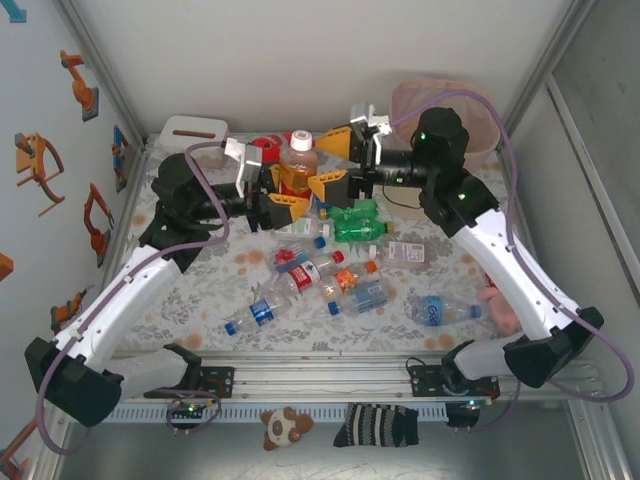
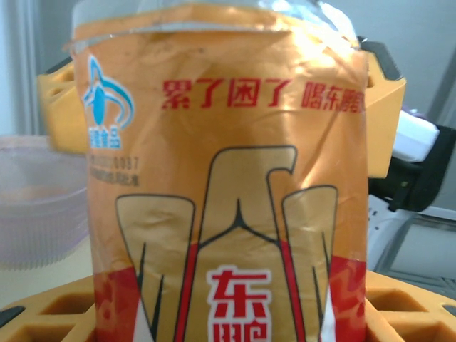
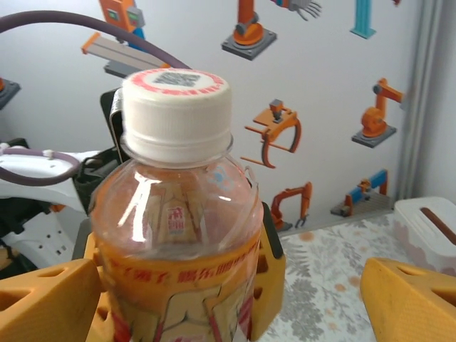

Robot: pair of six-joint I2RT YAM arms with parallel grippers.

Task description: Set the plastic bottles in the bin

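Treat the task as barely begun: your left fingers (image 1: 291, 207) grasp the upright orange-labelled bottle (image 1: 299, 160) short of the bin (image 1: 405, 100), your right fingers (image 1: 334, 186) stand released around it, and about ten bottles (image 1: 345, 275) lie on the surface (image 1: 200, 300).

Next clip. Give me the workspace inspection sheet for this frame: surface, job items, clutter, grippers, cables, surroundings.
Surface: floral cloth covers the table.
Job's things: orange-labelled bottle upright between the two grippers; about ten loose bottles lying on the cloth; bin in the far right corner, partly behind the right arm.
Clutter: white tissue box in the far left corner; red fish toy near it.
Grippers: left gripper jaws closed on the orange-labelled bottle; right gripper jaws open around it.
Cables: a purple cable runs along each arm, off the bottles.
Surroundings: robot stickers on the walls; plush toy and striped sock below the front rail.
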